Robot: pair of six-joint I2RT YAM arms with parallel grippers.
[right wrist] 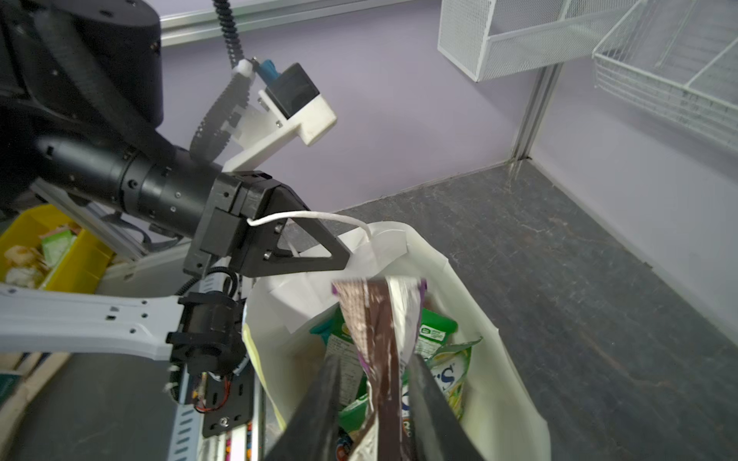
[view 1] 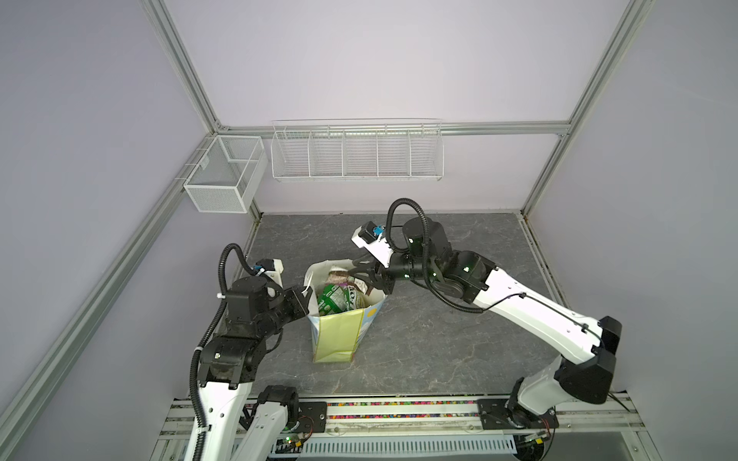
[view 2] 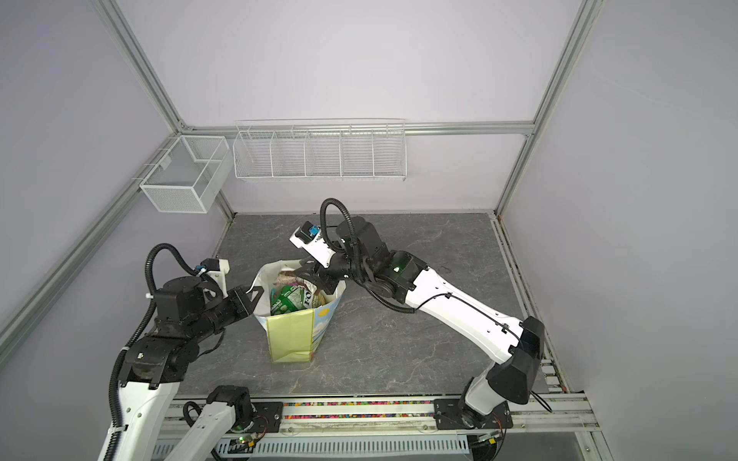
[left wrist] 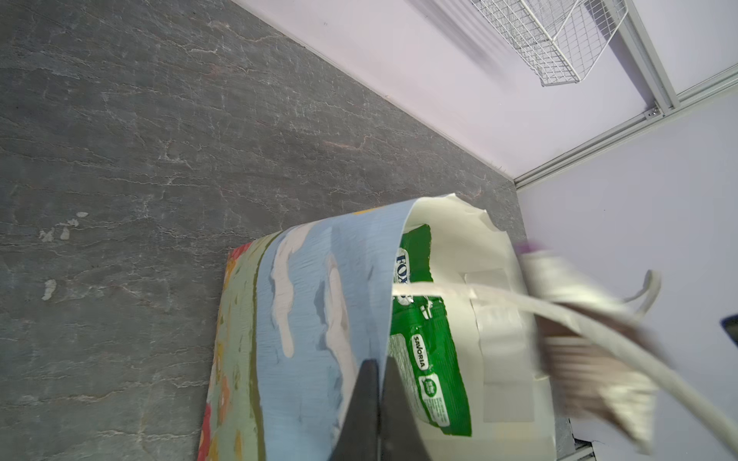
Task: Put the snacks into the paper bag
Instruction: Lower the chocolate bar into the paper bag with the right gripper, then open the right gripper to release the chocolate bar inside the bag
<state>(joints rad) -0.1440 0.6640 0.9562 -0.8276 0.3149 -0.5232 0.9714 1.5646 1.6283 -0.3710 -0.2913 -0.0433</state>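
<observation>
The bag stands upright on the grey table, a little left of centre and below the middle in both top views. Its narrow side is pale yellow-green with a centre crease. The broad face is printed pale blue with white cloud shapes and orange-red near the base, and the inside is white. The mouth gapes wide with a bent, wavy rim, and a white cord handle arcs over it. Snacks fill it close to the top: a green packet lies against the inner wall, with a yellow-green Fox's packet beside it. The left gripper comes in from the left of the top views, its fingers pressed together on the bag's wall at the rim, and the right wrist view shows the same pinch. The right gripper reaches over the mouth from the right. In its wrist view the fingers stand apart, with a gap showing beside one of them. Between them hangs the dark brown bar, crinkled, with purple at its corners, above the other packets. In the left wrist view the bar is a blur at the right edge.
</observation>
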